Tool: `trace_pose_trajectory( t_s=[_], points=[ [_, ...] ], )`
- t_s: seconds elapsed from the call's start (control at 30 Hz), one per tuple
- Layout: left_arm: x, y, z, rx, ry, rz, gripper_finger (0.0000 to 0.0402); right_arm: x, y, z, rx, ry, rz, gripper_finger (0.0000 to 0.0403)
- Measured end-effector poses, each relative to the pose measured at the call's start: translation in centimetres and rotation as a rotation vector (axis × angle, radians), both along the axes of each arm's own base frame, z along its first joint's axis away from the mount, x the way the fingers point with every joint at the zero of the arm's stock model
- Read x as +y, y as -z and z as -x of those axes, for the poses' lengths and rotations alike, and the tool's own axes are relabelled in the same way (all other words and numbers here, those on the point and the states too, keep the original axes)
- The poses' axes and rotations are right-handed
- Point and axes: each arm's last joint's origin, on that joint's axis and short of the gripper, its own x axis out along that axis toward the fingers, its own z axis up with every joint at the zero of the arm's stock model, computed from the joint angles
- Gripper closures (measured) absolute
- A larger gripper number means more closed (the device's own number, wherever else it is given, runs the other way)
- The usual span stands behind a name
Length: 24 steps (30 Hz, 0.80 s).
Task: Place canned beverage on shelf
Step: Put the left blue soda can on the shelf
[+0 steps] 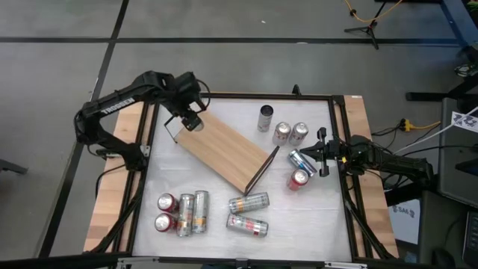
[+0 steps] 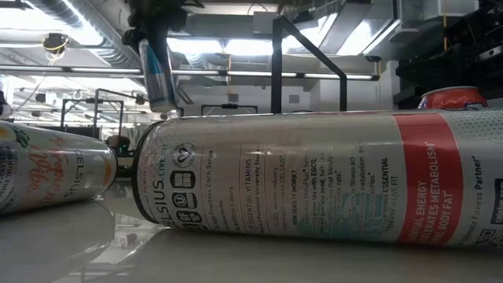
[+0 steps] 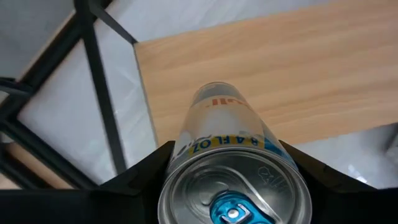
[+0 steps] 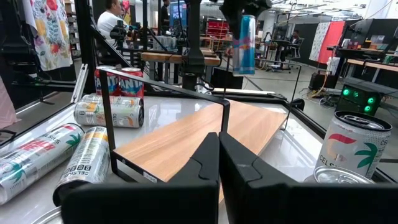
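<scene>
So the left gripper (image 1: 191, 119) has its fingers clamped round a tall silver can (image 3: 233, 155) with a blue tab, gripped near the top, hanging upright in the air over the far-left end of the shelf (image 1: 222, 149), and going by the right wrist view there's a clear gap between the can's base and the wood, so it's not down yet. The shelf sits skewed across the white table (image 1: 299, 224) with nothing on the board. My main worry is the drop spot: from above, the can is very close to the board's end edge, so if it lands partly off the wood it'll tip off onto the table when the fingers let go. Second thing, it's a tall narrow can held high up, so any tilt at touchdown or letting go too early while it's above the board could topple it and send it rolling down the plank. The black frame (image 4: 168, 124) rail is another thing to clip on the way down. The right gripper (image 4: 219, 152) is pinched fully shut, holding nothing, parked at the right side near the cans by the shelf's other end, well away from the action, so I don't see it getting in the way
</scene>
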Motion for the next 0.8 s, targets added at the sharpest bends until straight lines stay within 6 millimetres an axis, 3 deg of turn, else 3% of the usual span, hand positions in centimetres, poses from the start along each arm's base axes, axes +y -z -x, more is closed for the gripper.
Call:
trace_pose_trajectory(
  t_s=[0.53, 0.8],
  points=[
    [3.0, 4.1, -2.6, 0.194, 0.133, 0.089, 0.0184, 0.0, 0.0, 0.0, 0.000, 0.000, 0.000, 0.0402],
    [3.2, 4.2, -2.6, 0.202, 0.152, 0.088, 0.0184, 0.0, 0.0, 0.0, 0.000, 0.000, 0.000, 0.0402]
  ],
)
